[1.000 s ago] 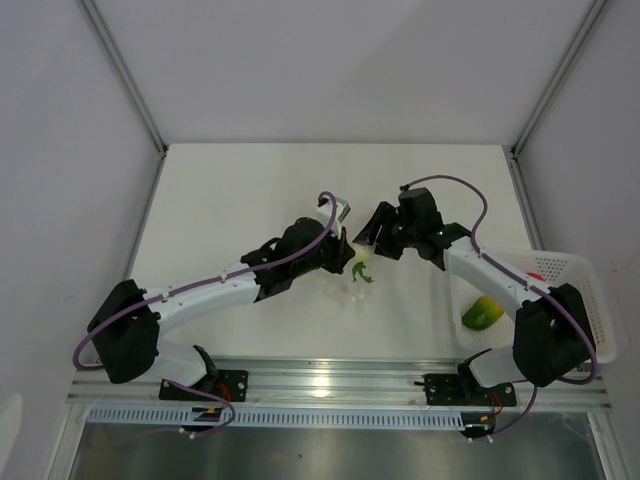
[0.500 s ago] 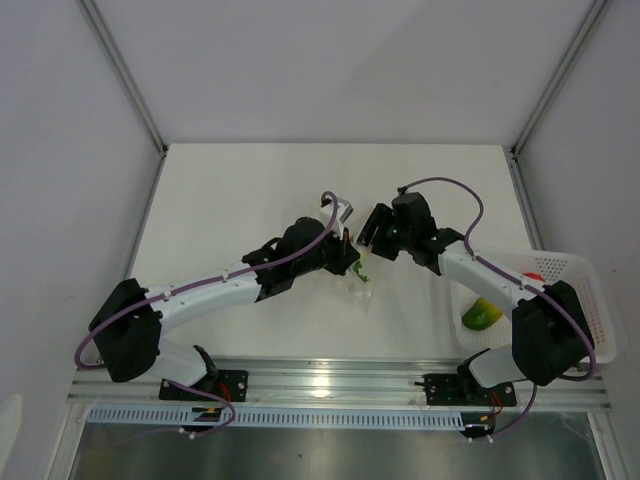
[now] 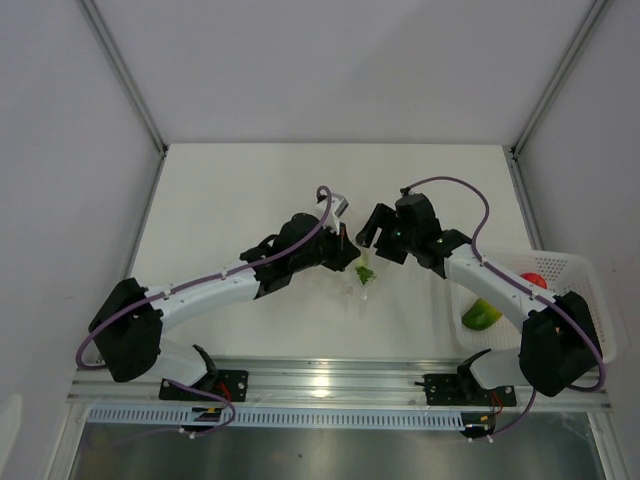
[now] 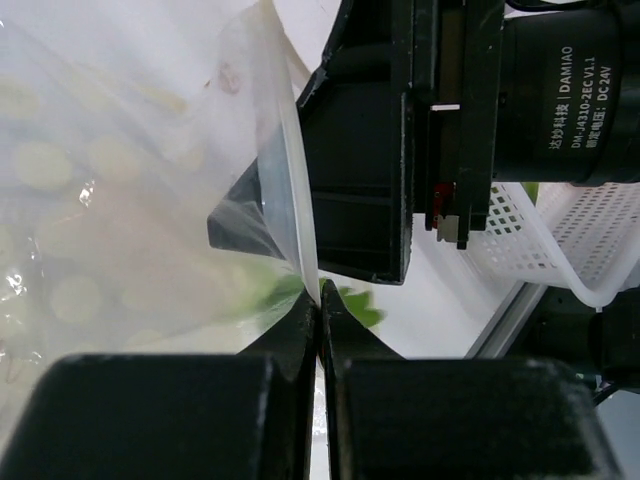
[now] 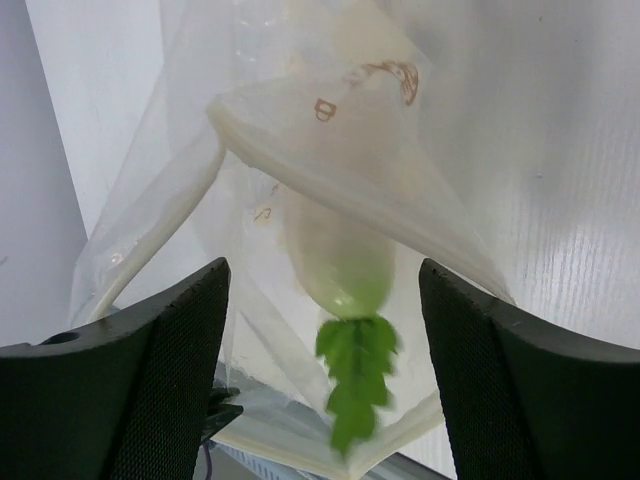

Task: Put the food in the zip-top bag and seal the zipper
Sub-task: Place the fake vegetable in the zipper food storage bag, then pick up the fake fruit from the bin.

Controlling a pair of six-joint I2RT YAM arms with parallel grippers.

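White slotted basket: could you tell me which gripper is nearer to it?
Right. The right gripper is left of the basket; the left gripper, pinching the zip-top bag, sits farther left.

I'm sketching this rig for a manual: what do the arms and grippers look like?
The left arm and right arm have white links between bulky black joints, each trailed by a purple cable. The left gripper and right gripper are black with blocky fingers. One motor housing bears white DAMIAO lettering.

I see the radish (image 5: 340,260) inside the zip-top bag (image 5: 300,120) mid-table (image 3: 250,190), with my left gripper (image 3: 345,257) at its left edge, my right gripper (image 3: 373,235) just behind, and the basket (image 3: 575,262) holding more food (image 3: 481,314) far right.
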